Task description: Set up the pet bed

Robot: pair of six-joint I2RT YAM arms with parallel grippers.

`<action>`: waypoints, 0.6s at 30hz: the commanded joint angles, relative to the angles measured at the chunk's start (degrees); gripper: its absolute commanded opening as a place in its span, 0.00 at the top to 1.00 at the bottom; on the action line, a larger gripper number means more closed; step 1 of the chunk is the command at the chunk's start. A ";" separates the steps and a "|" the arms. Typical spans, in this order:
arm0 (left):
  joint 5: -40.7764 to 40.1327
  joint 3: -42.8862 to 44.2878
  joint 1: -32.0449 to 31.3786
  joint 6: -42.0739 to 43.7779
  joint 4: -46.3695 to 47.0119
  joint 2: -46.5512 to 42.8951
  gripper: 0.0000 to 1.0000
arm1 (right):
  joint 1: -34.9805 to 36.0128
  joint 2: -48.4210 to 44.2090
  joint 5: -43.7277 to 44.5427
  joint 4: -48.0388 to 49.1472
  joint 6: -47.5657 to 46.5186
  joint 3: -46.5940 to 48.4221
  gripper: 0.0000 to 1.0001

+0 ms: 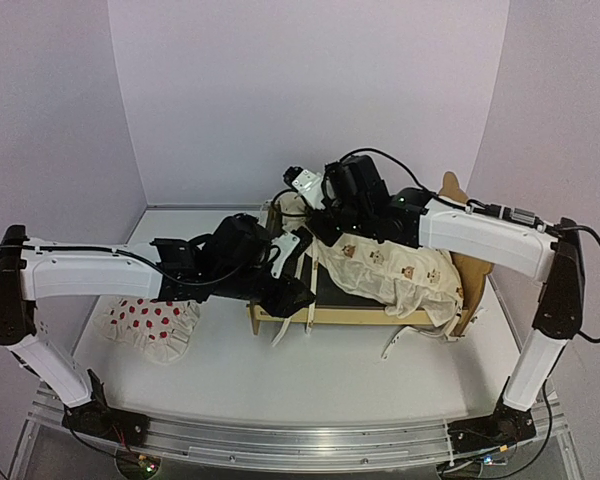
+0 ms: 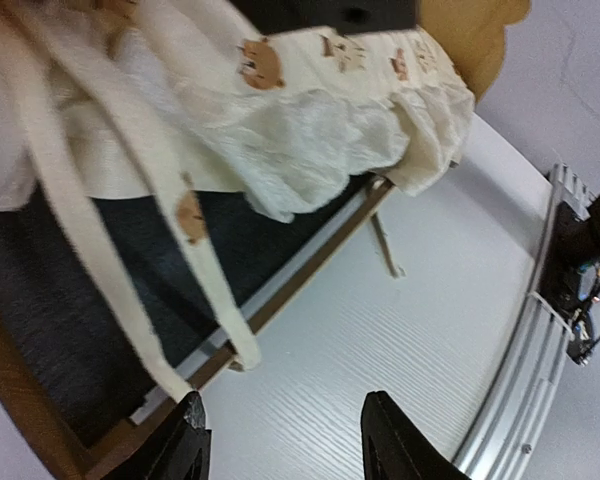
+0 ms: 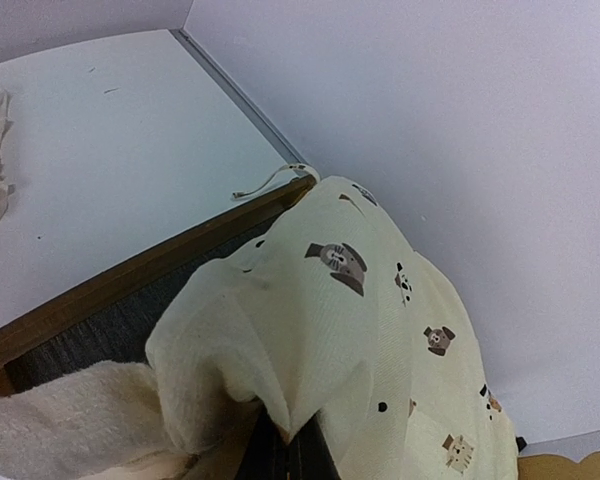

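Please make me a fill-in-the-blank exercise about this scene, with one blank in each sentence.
1. The right end effector is shut on the cream ruffled animal-print ____.
2. The left end effector is ____ and holds nothing.
3. The small white red-dotted pillow lies on the white ____, outside the pale plywood pet bed.
Missing words: quilt; open; table.

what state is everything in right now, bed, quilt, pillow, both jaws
pet bed, upright on the table, grey base partly covered
quilt, bunched over the bed, not spread flat, one end held up
pillow, crumpled on the table left of the bed, not in it
left jaws, open, empty
right jaws, shut on the quilt
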 commanded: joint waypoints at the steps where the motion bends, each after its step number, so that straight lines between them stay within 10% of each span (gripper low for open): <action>1: -11.97 0.35 0.21 0.59 -3.17 0.31 0.50 | -0.64 -4.04 1.06 3.29 1.27 -0.73 1.00; 12: -16.09 4.52 0.35 1.85 -1.83 9.36 0.59 | -0.66 -6.09 1.13 3.60 1.73 -2.93 1.00; 18: -16.26 5.98 0.80 2.43 0.80 11.73 0.79 | -0.66 -6.58 0.88 3.66 1.96 -3.65 1.00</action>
